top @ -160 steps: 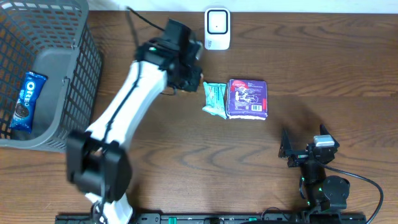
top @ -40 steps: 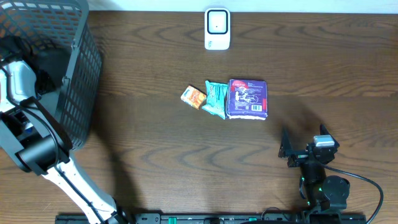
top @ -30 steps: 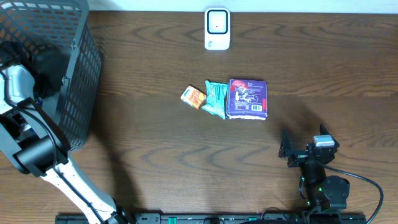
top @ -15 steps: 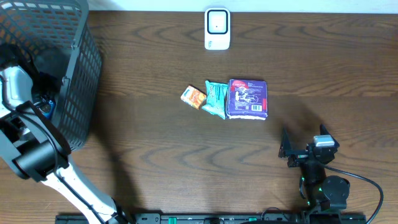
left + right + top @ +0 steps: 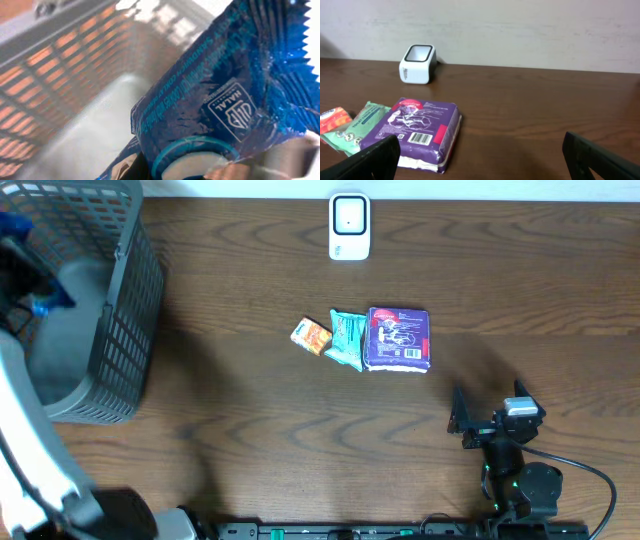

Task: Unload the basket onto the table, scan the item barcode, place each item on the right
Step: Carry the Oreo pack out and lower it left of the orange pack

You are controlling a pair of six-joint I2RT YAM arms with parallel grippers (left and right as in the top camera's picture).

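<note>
The left gripper is over the left side of the gray basket. Its jaws are pinching a blue cookie packet. The packet is shiny and crinkly. It has a zigzag edge and a small "HALAL" mark. It hangs over the basket's floor, and the basket's slotted walls show behind it. From above, the arm looks blurry, so I cannot tell how high the packet is.

Far to the right of the basket, at the back of the brown table, stands the white scanner.

Three more packets lie flat in a row, well to the right of the basket. The orange packet is the closest to the basket. The teal packet is just beside it. The purple packet is the farthest of the three, and it touches the teal one.

The right gripper is farthest from the basket, at the front right of the table. Its jaws are spread wide apart, and bare table and part of the purple packet show between them.
</note>
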